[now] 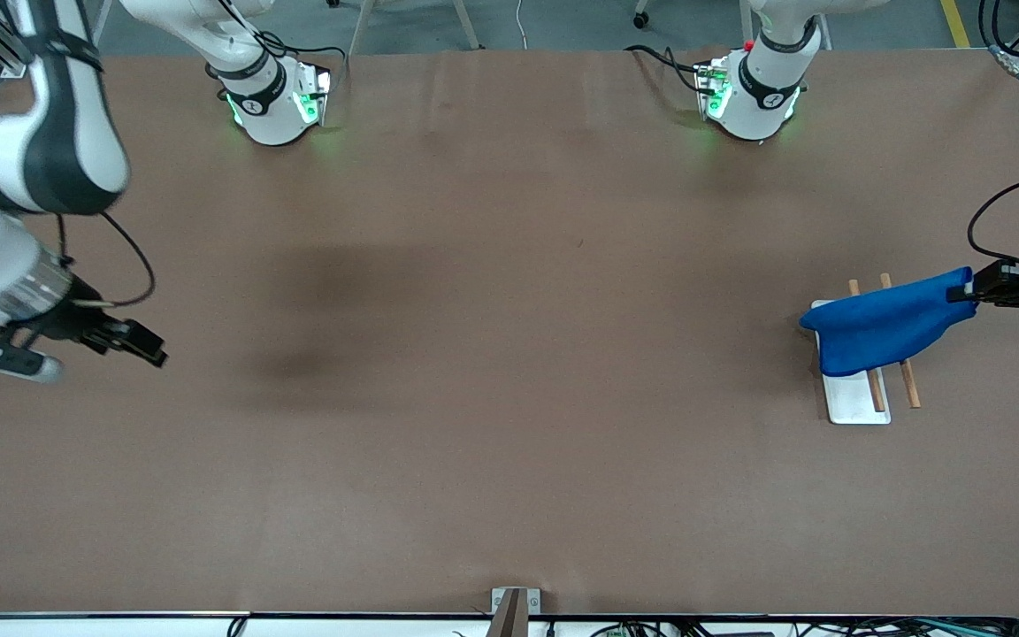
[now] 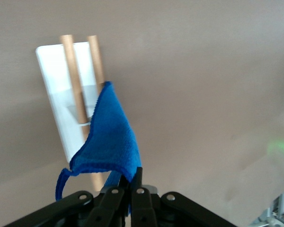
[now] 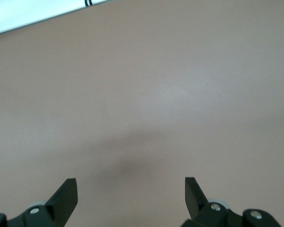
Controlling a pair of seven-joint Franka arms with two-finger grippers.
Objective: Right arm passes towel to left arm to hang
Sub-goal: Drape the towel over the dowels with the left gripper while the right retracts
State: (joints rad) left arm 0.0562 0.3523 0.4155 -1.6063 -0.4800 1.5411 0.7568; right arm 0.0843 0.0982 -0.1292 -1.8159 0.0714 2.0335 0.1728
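Observation:
The royal-blue towel (image 1: 890, 321) drapes across the white rack (image 1: 859, 398) and its two wooden rods (image 1: 909, 385) at the left arm's end of the table. My left gripper (image 1: 969, 290) is shut on the towel's corner and holds it up over the rack's edge. In the left wrist view the towel (image 2: 111, 142) hangs from my left gripper (image 2: 132, 177) down to the rods (image 2: 73, 78). My right gripper (image 1: 151, 349) is open and empty over bare table at the right arm's end; it also shows in the right wrist view (image 3: 131, 189).
The brown table (image 1: 509, 354) spreads between the two arms. The arm bases (image 1: 275, 97) stand along its edge farthest from the front camera. A cable (image 1: 996, 208) loops above the left gripper.

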